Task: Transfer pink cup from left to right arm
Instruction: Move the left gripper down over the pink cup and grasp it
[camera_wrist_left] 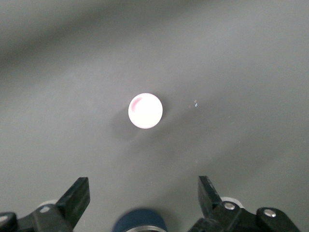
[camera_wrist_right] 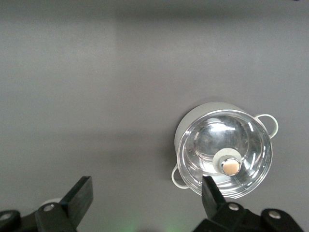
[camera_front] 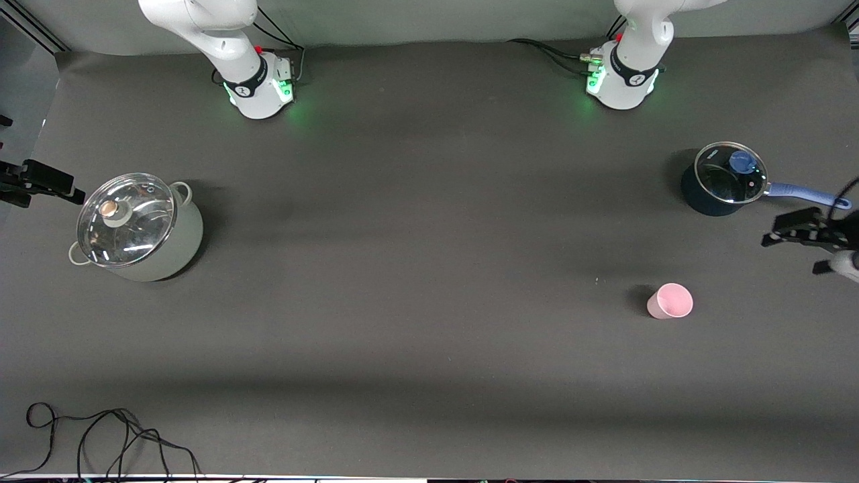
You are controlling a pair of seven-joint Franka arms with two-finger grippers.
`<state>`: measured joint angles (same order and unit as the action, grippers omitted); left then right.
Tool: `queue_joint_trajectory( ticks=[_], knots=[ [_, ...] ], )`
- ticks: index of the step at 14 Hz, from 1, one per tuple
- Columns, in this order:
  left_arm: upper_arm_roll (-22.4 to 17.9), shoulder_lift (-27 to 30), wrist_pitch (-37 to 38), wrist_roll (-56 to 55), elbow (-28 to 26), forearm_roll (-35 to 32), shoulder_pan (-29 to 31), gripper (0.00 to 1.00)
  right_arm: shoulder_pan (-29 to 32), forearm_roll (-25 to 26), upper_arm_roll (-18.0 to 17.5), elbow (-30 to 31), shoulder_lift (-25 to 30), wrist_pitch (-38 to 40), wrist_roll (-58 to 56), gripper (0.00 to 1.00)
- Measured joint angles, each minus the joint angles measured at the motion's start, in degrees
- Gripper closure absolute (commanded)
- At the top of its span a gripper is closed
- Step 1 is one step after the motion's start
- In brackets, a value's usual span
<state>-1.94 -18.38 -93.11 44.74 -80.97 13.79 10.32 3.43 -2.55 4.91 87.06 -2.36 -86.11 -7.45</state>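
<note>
While both arms hung above the table (camera_front: 429, 268) with nothing held, the pink cup (camera_front: 670, 300) stood upright, mouth up, on the bare surface toward the left arm's end. Taken from the cup, the blue saucepan (camera_front: 723, 180) with its glass lid lay at about one o'clock in the front view, farther from the front camera and well apart. The left tool (camera_front: 795, 231) hovered near the table's edge, just beside the saucepan's handle, its jaws standing wide; the left wrist view showed the cup (camera_wrist_left: 145, 110) below, between and ahead of the two fingertips (camera_wrist_left: 77, 195), untouched. The right tool (camera_front: 40, 182) hung at the right arm's end of the table, at about ten o'clock from the lidded grey pot (camera_front: 137, 228), jaws likewise wide and empty. A loose black cable (camera_front: 107, 436) lay along the edge nearest the front camera.
</note>
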Motion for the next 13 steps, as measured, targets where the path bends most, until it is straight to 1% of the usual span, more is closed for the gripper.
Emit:
queue_joint_trajectory(
  ticks=[2,5,9,11,13],
  knots=[
    [0.0,-2.8,-0.5,9.2,0.1,4.7,3.7,0.0,0.0,0.0,0.1,0.0,0.0,0.0,0.0,0.0],
    [-0.1,-7.8,-0.9,25.0,0.1,13.8,7.8,0.0,0.0,0.0,0.1,0.0,0.0,0.0,0.0,0.0],
    [0.0,-13.9,-0.8,43.7,0.0,22.4,12.6,0.01,0.0,0.0,0.3,0.0,0.0,0.0,0.0,0.0],
    [0.0,-16.9,-0.7,53.3,-1.0,26.6,14.8,0.01,0.0,0.0,0.3,0.0,0.0,0.0,0.0,0.0],
    [0.0,-19.7,-0.5,64.0,-3.1,31.0,17.6,0.01,0.0,0.0,0.2,0.0,-0.1,-0.1,0.0,0.0]
  ],
)
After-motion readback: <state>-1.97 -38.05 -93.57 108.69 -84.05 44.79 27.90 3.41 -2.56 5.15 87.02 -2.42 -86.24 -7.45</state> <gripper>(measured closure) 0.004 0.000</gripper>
